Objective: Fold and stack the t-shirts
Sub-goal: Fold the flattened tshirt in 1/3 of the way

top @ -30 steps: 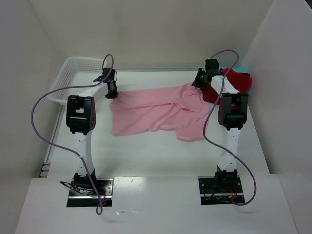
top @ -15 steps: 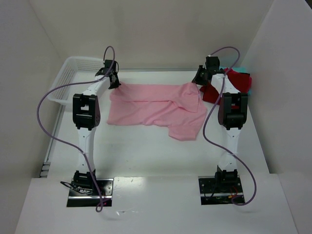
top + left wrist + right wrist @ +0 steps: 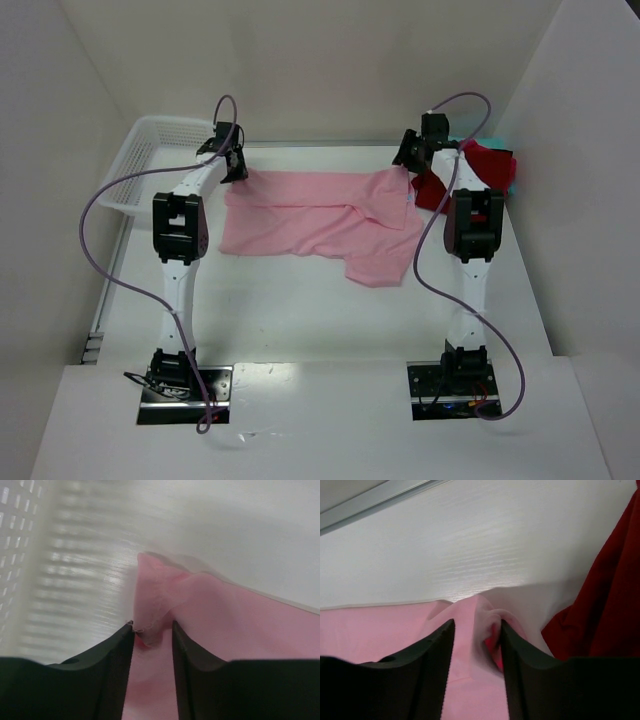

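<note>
pink tee (image 3: 320, 220): folded over once, far edge running from one set of jaws to the other
why: corners drawn wide apart, probably to straighten the first fold
left gripper (image 3: 152, 630): jaws parted, puckered corner sits loose in the gap, looks let go
right gripper (image 3: 477, 625): jaws parted too, cloth ridge between them
dark red shirt (image 3: 600, 605): just right of the right jaws, beside the pink
basket (image 3: 30, 555): just left of the left jaws
arms: both stretched far forward, wrists tipped down, low over the cloth

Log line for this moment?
pink tee folded over once; left end effector open at its corner; right end effector open at other corner; red tee beside it
</note>
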